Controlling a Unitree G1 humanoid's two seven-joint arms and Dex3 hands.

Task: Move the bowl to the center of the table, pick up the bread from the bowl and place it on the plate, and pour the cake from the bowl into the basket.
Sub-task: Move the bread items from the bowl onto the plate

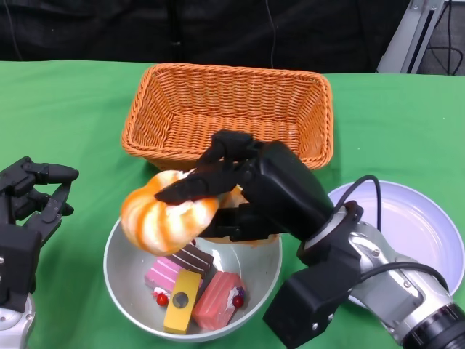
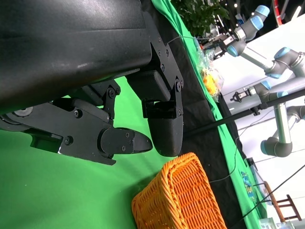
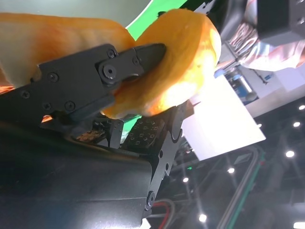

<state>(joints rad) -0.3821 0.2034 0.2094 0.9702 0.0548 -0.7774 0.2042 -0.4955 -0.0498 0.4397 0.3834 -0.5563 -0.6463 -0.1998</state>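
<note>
1. Table: green cloth, carrying everything listed below.
2. Basket: orange wicker, rectangular, long axis across the table, at the far centre. Nothing is seen inside it. Also visible in the left wrist view.
3. Plate: pale, round, on the robot's right, beside the bowl. Nothing is seen on its visible part; the right forearm crosses its near edge.
4. Bowl: grey, near centre, just in front of the basket. It holds the cake: pink, yellow, red and chocolate-striped pieces.
5. Right hand: fingers closed around the bread, held just above the bowl's far rim. The right wrist view confirms fingers pressed into the loaf.
6. Bread: orange-and-white twisted loaf, lifted clear of the cake. It sticks out to the left of the hand, with its long axis running roughly across the table.
7. Left hand: fingers shut, holding nothing, resting well left of the bowl.
8. Governing relation: the plate lies to the right of the bread, on the holding arm's own side. Judged next move: carry the loaf rightward over the bowl's rim to the plate.
</note>
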